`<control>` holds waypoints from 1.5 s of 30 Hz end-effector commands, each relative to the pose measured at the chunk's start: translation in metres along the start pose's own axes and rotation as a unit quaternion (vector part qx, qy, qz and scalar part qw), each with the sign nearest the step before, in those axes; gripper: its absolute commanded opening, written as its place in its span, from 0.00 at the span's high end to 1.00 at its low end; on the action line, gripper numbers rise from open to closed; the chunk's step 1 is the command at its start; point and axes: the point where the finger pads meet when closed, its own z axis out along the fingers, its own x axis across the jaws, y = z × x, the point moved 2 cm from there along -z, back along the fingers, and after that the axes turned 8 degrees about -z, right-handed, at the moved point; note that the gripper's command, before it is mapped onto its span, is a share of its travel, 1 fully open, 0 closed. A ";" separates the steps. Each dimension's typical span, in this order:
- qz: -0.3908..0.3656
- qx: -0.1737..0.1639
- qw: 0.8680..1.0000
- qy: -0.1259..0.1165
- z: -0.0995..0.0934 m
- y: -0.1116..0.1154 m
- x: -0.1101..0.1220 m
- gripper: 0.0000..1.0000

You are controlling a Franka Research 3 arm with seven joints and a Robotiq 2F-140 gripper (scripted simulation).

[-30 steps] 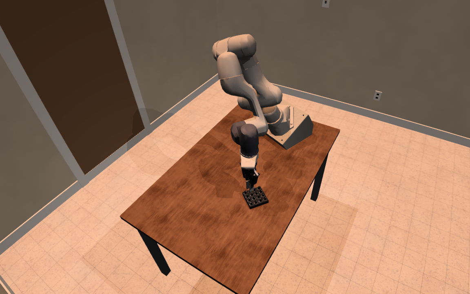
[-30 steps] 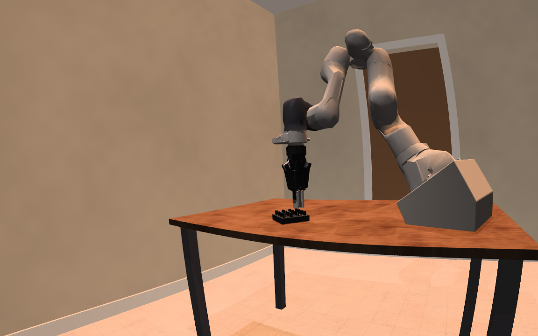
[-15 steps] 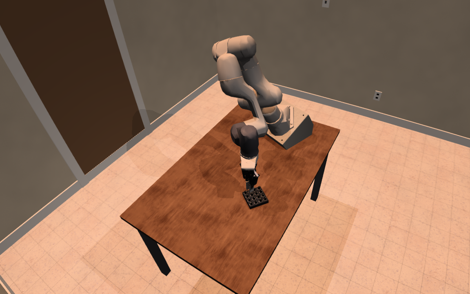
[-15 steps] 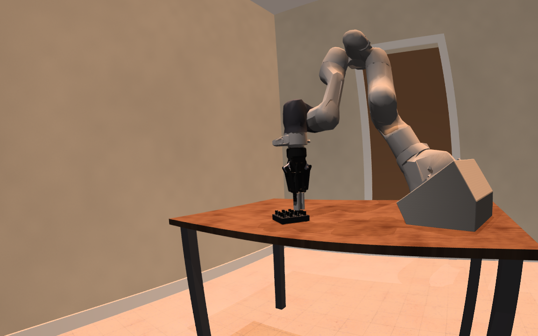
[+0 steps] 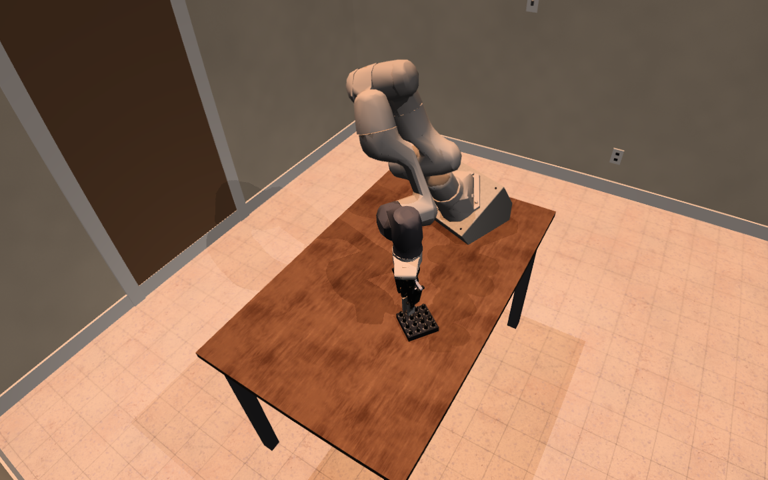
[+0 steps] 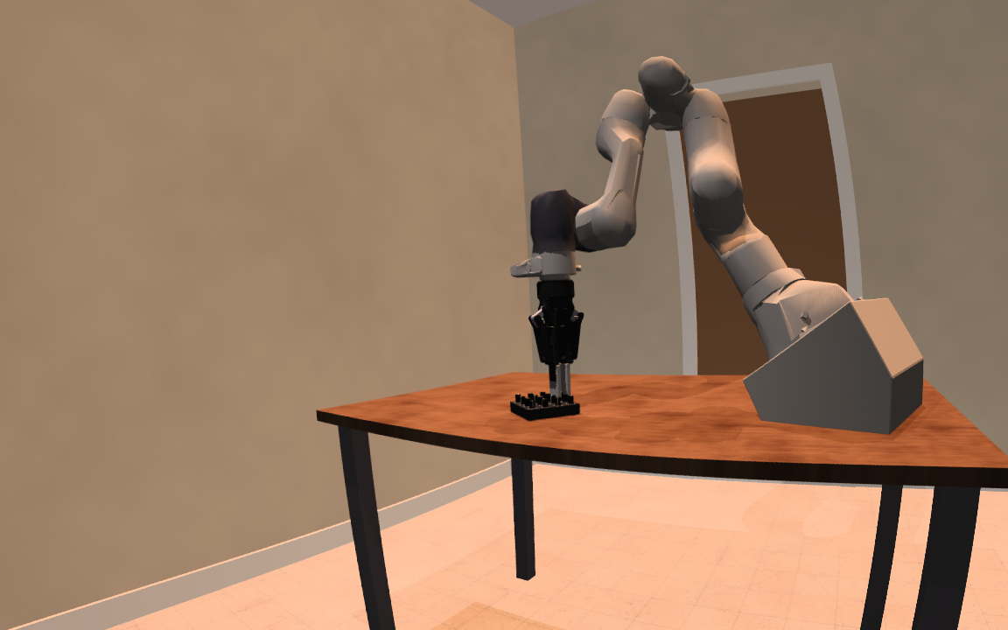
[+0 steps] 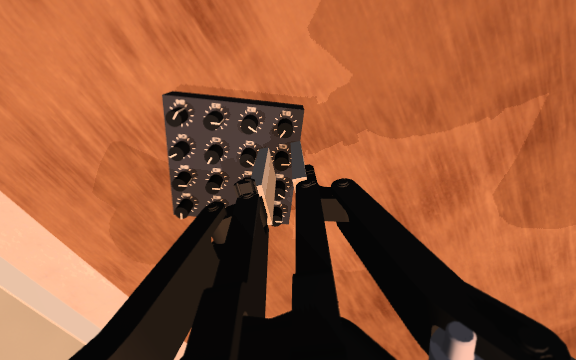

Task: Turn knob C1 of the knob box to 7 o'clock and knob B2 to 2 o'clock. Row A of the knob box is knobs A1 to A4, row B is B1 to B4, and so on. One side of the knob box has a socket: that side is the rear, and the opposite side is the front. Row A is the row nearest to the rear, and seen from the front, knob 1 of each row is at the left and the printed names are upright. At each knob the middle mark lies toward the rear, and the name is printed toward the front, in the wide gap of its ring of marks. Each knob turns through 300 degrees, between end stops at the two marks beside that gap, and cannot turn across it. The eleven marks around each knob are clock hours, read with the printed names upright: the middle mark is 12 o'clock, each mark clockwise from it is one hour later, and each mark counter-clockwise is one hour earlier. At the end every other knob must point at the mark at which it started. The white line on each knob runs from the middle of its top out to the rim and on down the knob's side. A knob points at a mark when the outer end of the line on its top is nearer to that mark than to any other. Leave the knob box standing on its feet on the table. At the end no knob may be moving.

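Note:
The black knob box (image 5: 422, 335) (image 6: 558, 412) (image 7: 231, 138) stands flat on the table. In the wrist view its printed names are upside down, with row D at the top and column 1 at the right. My gripper (image 5: 409, 309) (image 6: 562, 390) (image 7: 283, 160) points down, its narrowly open fingers on either side of knob C1 (image 7: 281, 159), low at the box. C1's white line points to the right in the wrist view, about 9 o'clock. Knob B2 is mostly hidden behind the left finger, and its line cannot be read.
The other knobs stand close around the fingers; D1 (image 7: 284, 128) is just above C1 in the wrist view, and the fingers partly cover column 1's lower knobs. The wooden table (image 5: 315, 364) (image 6: 648, 415) carries the robot's base (image 5: 490, 217) (image 6: 829, 391) at its far end in the top view.

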 end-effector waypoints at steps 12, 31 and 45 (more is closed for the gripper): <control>0.002 0.002 1.000 -0.002 0.000 -0.001 -0.002 0.88; 0.002 0.002 1.000 -0.002 0.000 -0.001 -0.002 0.88; 0.002 0.002 1.000 -0.002 0.000 -0.001 -0.002 0.95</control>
